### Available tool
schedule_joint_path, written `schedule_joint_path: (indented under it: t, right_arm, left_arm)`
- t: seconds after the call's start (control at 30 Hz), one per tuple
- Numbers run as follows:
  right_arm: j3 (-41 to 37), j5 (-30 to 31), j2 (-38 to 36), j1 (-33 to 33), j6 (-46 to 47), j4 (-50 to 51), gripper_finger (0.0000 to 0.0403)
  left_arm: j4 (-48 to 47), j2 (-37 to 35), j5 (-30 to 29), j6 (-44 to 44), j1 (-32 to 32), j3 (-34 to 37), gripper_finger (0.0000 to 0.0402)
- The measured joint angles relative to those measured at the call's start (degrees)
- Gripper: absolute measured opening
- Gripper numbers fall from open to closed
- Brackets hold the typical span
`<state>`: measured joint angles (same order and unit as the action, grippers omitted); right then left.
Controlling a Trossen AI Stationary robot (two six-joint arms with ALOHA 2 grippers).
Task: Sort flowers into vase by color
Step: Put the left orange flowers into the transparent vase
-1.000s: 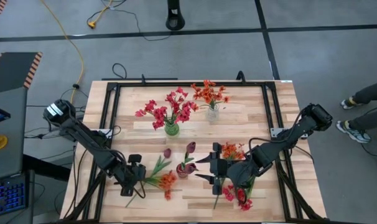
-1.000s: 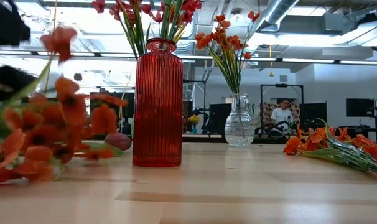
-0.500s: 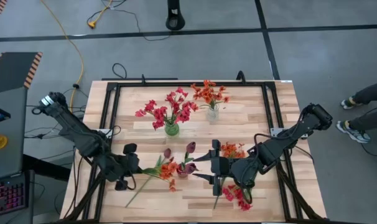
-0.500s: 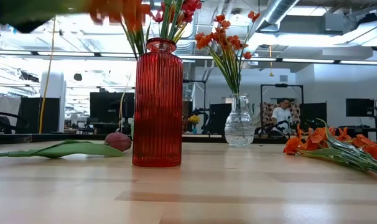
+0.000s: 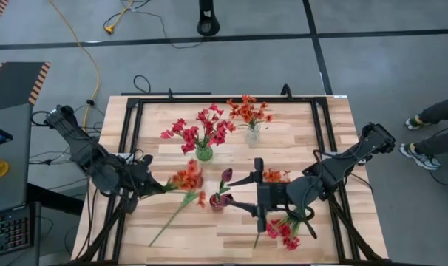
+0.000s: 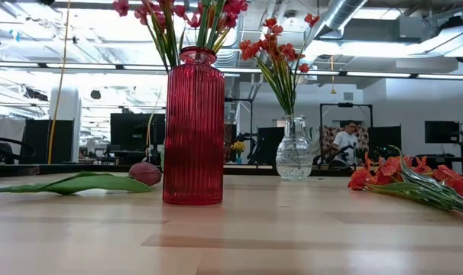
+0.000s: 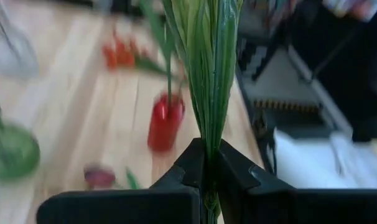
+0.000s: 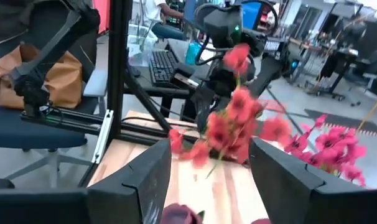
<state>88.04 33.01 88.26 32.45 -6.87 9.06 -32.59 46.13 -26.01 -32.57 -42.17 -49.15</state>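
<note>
1. The left gripper [image 5: 139,185] is clamped on the green stalk of an orange flower stem [image 5: 185,179] and holds it lifted off the table, just left of the small red vase [image 5: 217,201].
2. The step in hand looks like carrying this orange stem towards the clear vase [image 5: 252,133], which holds orange blooms and stands beyond the red vase, well apart from it.
3. Next, the stalk's free end must be tipped down and steered into that vase's narrow mouth.
4. The right gripper [image 5: 257,197] waits just right of the red vase, jaws spread, gripping nothing.
5. More loose stems [image 5: 283,229] lie on the table near it; their colours are orange and pinkish-red.
</note>
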Motion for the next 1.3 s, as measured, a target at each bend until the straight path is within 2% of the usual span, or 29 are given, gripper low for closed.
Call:
schedule_joint_path:
  t: [0.33, 0.6, 0.8, 1.1, 1.3]
  right_arm:
    - [0.01, 0.02, -0.01, -4.72, -0.69, -1.21, 0.0240]
    - [0.01, -0.29, 0.15, -9.02, -0.68, -5.18, 0.0240]
    - [0.01, -6.91, 0.21, -12.20, -0.66, -8.80, 0.0240]
    - [0.01, -13.09, 0.23, -15.96, -0.60, -11.33, 0.0240]
    - [-0.03, -13.66, 0.23, -16.48, -0.57, -11.34, 0.0240]
  left_arm:
    - [26.39, -1.16, -11.43, 24.41, 0.14, 0.00, 0.0007]
    - [38.22, -0.01, -13.07, 38.65, 5.07, 0.00, 0.0007]
    - [45.93, 3.80, -9.14, 44.07, 11.43, 0.00, 0.0007]
    - [54.69, 10.78, -0.45, 43.59, 19.39, 0.00, 0.0007]
    - [60.82, 16.28, 2.83, 42.37, 22.85, 0.00, 0.0007]
